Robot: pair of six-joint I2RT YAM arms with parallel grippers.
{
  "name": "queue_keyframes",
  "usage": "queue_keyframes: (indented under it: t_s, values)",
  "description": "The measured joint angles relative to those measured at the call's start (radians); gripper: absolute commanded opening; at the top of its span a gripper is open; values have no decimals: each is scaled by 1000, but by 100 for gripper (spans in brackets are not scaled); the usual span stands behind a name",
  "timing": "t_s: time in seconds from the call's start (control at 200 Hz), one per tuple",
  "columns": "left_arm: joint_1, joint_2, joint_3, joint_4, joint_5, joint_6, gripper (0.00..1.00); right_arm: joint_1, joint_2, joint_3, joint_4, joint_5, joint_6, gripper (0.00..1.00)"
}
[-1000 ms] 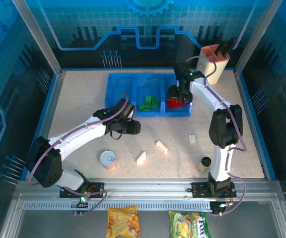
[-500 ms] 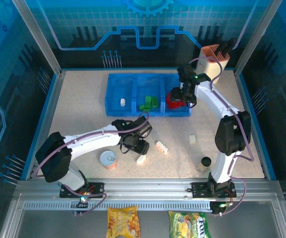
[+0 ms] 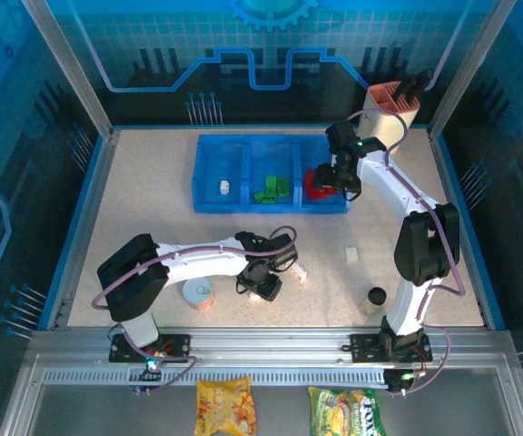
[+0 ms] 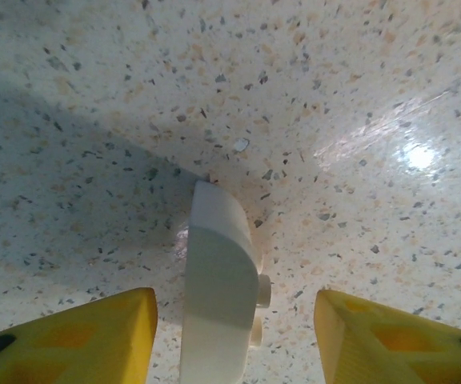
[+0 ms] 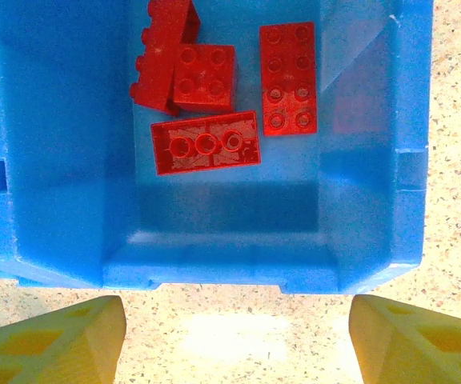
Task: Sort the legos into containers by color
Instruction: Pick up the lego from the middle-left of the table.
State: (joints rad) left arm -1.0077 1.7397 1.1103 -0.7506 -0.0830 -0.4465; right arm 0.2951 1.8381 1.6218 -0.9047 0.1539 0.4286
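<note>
A white lego (image 4: pixel 218 296) stands on edge on the speckled table, between the yellow fingers of my left gripper (image 4: pixel 234 324). The jaws are open, with a gap on each side of it. From above, the left gripper (image 3: pixel 261 284) covers that brick. Two more cream legos (image 3: pixel 296 270) (image 3: pixel 351 255) lie to its right. The blue containers (image 3: pixel 209 145) hold one white lego (image 3: pixel 224 187) on the left, green legos (image 3: pixel 271 189) in the middle and red legos (image 5: pixel 206 144) on the right. My right gripper (image 3: pixel 332 178) hovers open and empty by the red compartment's near wall (image 5: pixel 238 260).
A round tin can (image 3: pixel 198 292) sits just left of the left gripper. A black-capped bottle (image 3: pixel 376 296) stands near the right arm's base. The beige knife block (image 3: pixel 390 109) is at the back right. Two snack bags (image 3: pixel 225 406) lie below the table's front rail.
The left arm swung from the tray toward the front and came down over the white lego; a white lego now lies in the left compartment. The right gripper shifted slightly right.
</note>
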Motion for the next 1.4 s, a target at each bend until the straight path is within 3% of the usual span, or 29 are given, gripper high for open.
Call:
queue_keyframes:
  t_s: [0.961,1.401]
  values:
    - [-20,78,14,-12,-26,0,30,-4,-14,-25,0,0,-3,75]
    - [-20,78,48,-42,-42,0,29,-4,-31,-25,0,3,-6,75]
